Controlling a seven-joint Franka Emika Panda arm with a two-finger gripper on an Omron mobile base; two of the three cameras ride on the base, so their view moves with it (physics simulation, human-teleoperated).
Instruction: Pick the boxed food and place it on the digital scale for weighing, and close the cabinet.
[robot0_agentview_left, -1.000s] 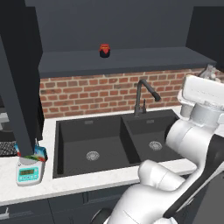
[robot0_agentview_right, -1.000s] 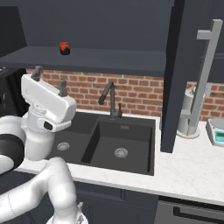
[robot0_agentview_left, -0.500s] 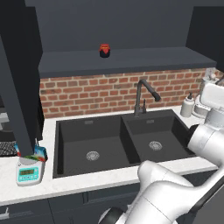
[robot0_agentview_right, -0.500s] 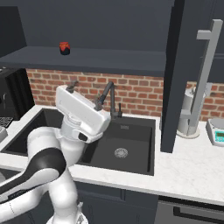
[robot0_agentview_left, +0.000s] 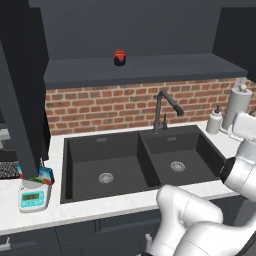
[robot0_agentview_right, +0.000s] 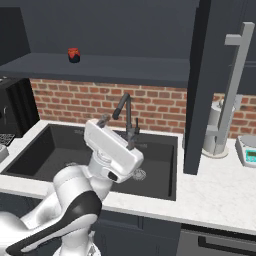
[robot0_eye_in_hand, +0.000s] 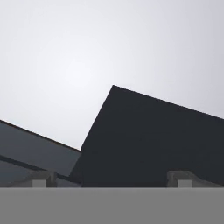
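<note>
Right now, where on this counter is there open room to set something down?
The widest bare patch is the white counter right of the sink, in front of the open cabinet door. The counter's left corner is crowded: the digital scale and boxed food sit together there.

Hand (robot0_eye_in_hand: 111, 180) upturned, fingers wide apart.

White speckled counter (robot0_agentview_left: 90, 212) runs around a black double sink (robot0_agentview_left: 140, 162). The digital scale (robot0_agentview_left: 34, 196) sits on its left end with the boxed food (robot0_agentview_left: 44, 174) on top; a soap bottle (robot0_agentview_left: 214, 121) and paper towel roll (robot0_agentview_left: 235, 107) stand on the right.
</note>
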